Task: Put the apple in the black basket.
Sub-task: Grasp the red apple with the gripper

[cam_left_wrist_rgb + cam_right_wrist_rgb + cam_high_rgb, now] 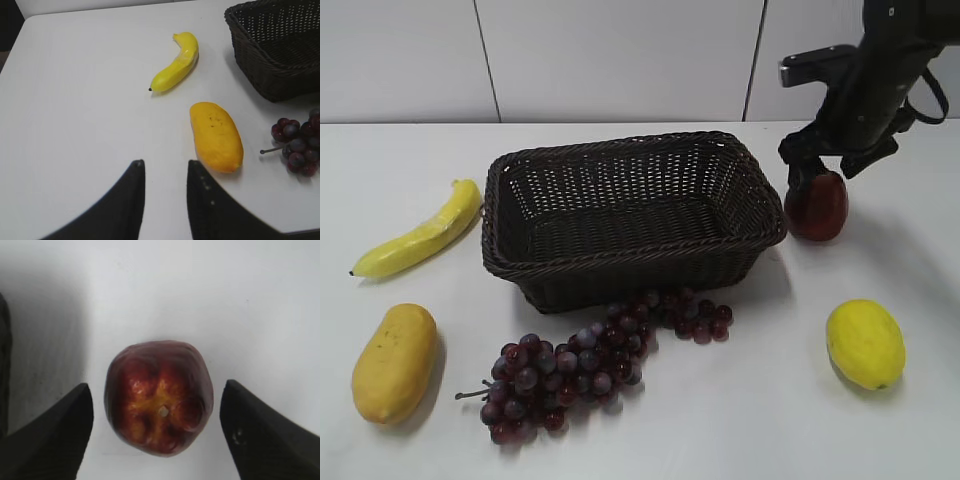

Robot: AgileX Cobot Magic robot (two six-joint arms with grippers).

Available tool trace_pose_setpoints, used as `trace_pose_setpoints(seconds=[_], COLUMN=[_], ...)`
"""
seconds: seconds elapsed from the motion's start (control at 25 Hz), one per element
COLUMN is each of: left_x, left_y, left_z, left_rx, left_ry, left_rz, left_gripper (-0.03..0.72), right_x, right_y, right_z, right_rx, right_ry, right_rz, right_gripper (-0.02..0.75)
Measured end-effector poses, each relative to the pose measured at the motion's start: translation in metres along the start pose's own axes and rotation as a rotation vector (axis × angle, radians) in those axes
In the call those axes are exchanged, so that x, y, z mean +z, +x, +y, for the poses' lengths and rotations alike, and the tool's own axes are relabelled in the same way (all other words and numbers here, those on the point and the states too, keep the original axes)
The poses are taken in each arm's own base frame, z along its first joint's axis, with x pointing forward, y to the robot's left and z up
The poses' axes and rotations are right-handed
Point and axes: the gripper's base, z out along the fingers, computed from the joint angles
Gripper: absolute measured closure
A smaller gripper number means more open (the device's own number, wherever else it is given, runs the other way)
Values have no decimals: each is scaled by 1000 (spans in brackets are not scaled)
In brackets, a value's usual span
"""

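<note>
**Right gripper positioned over the apple, grasp not yet made**

The apple stands upright on the white table, dimpled top facing the right wrist camera, just beside the right outer wall of the black basket. It is outside the basket and appears to rest on the table surface.

The right gripper is spread wide, with 1 finger on each side of the apple. A visible gap remains on both sides, so nothing is gripped. This straddling pose suits a top-down pinch across the fruit's widest part (judged from the wrist view alone).

The left gripper hangs over bare table near the front left, its fingers only slightly apart and holding nothing. It is well apart from the apple and looks parked clear of the working arm.

The black basket is empty; its woven floor is fully visible. Outside it lie a banana and a mango to the left, a grape bunch touching its front wall, and a yellow lemon-like fruit at front right.
</note>
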Motion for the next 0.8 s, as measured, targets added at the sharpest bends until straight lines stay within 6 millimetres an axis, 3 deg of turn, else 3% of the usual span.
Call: trace_pose_setpoints(seconds=[0.2, 0.48, 0.64, 0.8], left_x=[0, 0, 0, 0], left_y=[0, 0, 0, 0], left_z=[0, 0, 0, 0], left_rx=[0, 0, 0, 0], left_ry=[0, 0, 0, 0], left_rz=[0, 0, 0, 0], left_gripper=[465, 465, 465, 465], right_x=[17, 16, 6, -18], right_y=[4, 3, -2, -15], right_z=[0, 0, -2, -4], right_rx=[-8, -11, -8, -1], right_ry=[6, 10, 11, 16], right_rz=[37, 40, 80, 67], right_gripper=[148, 190, 191, 192])
